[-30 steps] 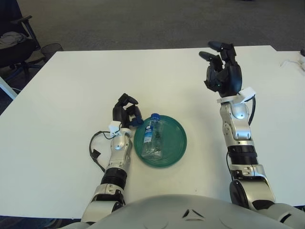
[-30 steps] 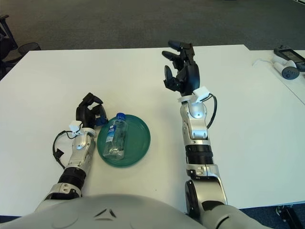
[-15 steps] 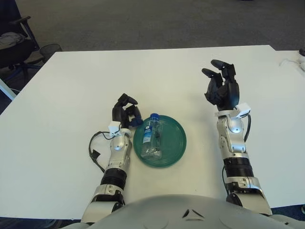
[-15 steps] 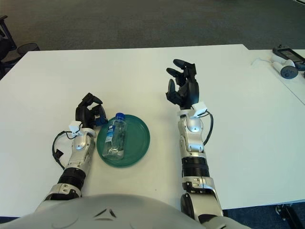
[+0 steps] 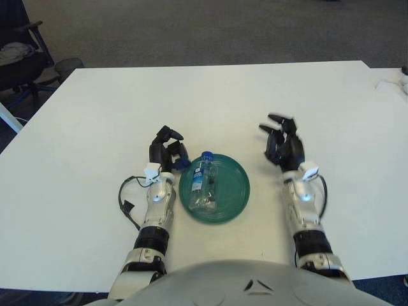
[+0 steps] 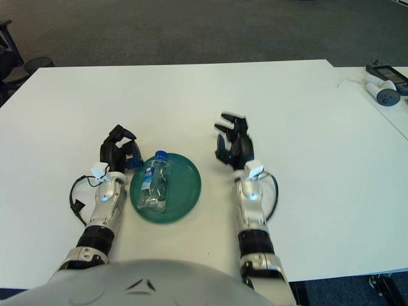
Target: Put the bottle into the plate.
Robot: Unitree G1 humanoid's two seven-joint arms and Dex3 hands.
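Now the bottle (image 5: 204, 183) lies on its side inside the green plate (image 5: 234, 191), blue cap pointing away from the robot.
Left eye view: the left hand (image 5: 166, 150), fingers curled and holding nothing, is just left of the plate. Right eye view: the right hand (image 6: 232, 146), fingers spread and empty, is right of the plate over the white table (image 6: 306, 108).

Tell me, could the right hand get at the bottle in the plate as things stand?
Probably yes. The bottle lies on its side in the green plate, with only bare table between it and the right hand, whose fingers are spread and hold nothing. The left hand shows just left of the plate.
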